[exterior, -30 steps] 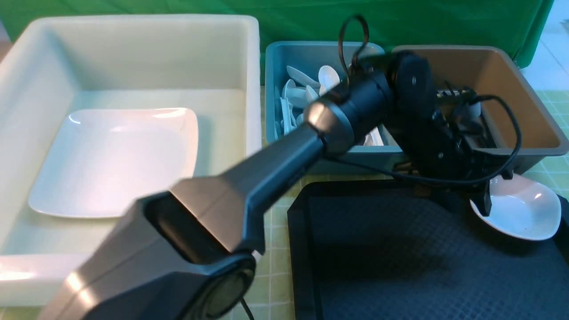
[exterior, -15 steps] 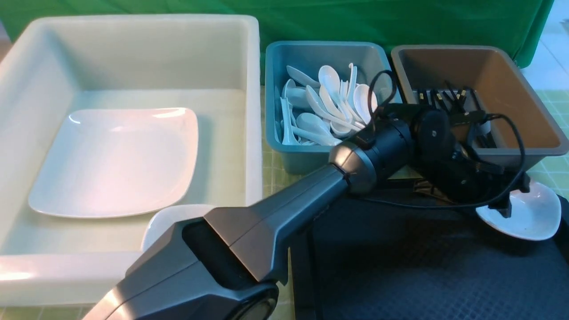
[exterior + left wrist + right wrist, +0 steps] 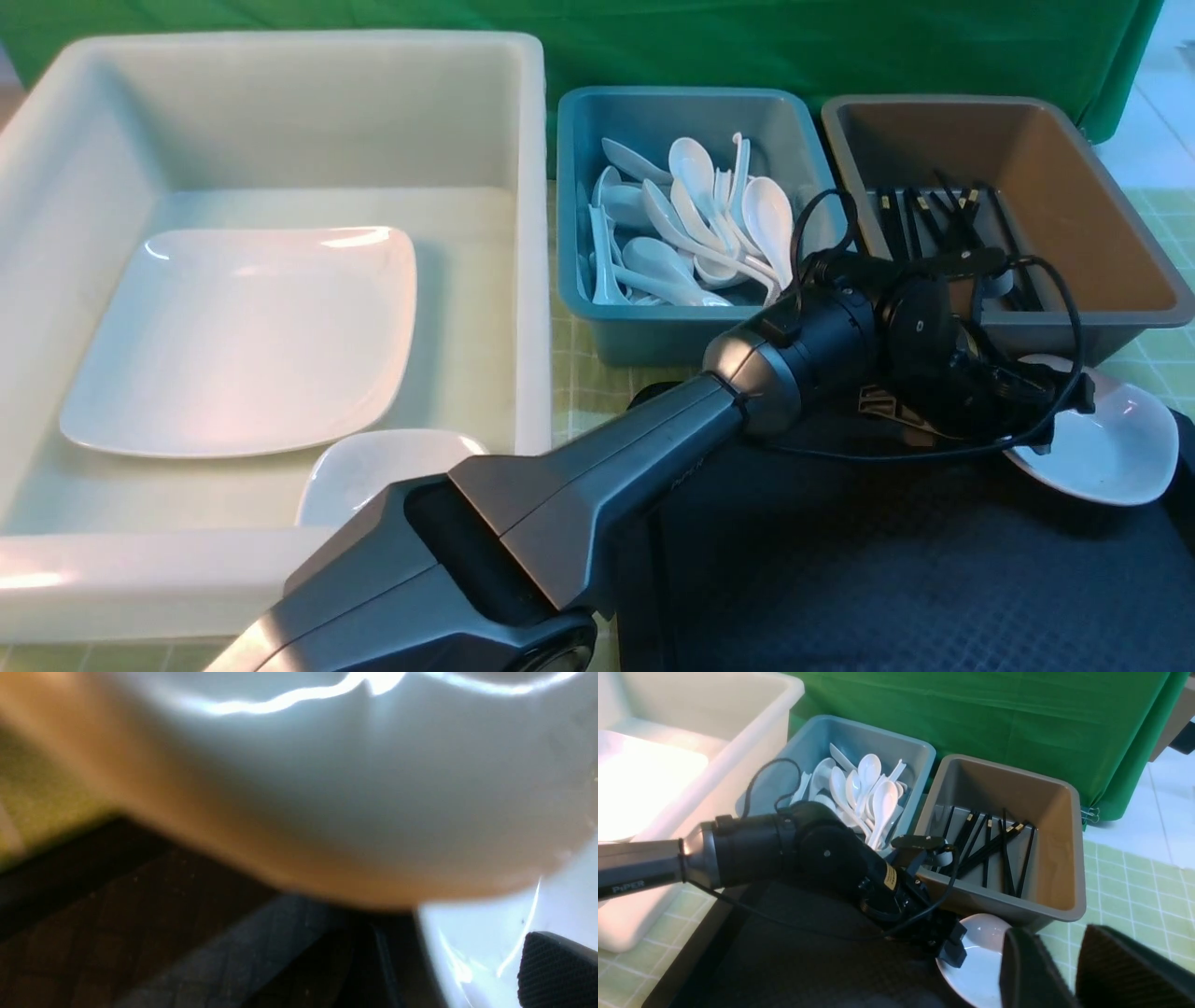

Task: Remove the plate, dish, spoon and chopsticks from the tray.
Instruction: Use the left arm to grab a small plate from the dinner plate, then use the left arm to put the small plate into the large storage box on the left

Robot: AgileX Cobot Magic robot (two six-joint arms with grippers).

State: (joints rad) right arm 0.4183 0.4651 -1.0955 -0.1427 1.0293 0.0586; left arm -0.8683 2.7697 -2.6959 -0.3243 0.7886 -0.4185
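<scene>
The left gripper point(image 3: 1060, 425), jaws spread, sits at the near-left rim of the dish point(image 3: 1116, 448), which lies just right of it on the tray point(image 3: 840, 560) corner; roundish, no long axis. The right gripper point(image 3: 1073, 970) hangs part-open, empty, near it, though the left is closer. One dish on the tray; one plate point(image 3: 243, 336) and one small dish point(image 3: 373, 467) binned.

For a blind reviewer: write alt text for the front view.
The left arm reaches across the black tray, its left gripper at a small white dish on the tray's far right corner. Behind stand a white bin holding the plate, a blue bin of spoons and a brown bin of chopsticks.
</scene>
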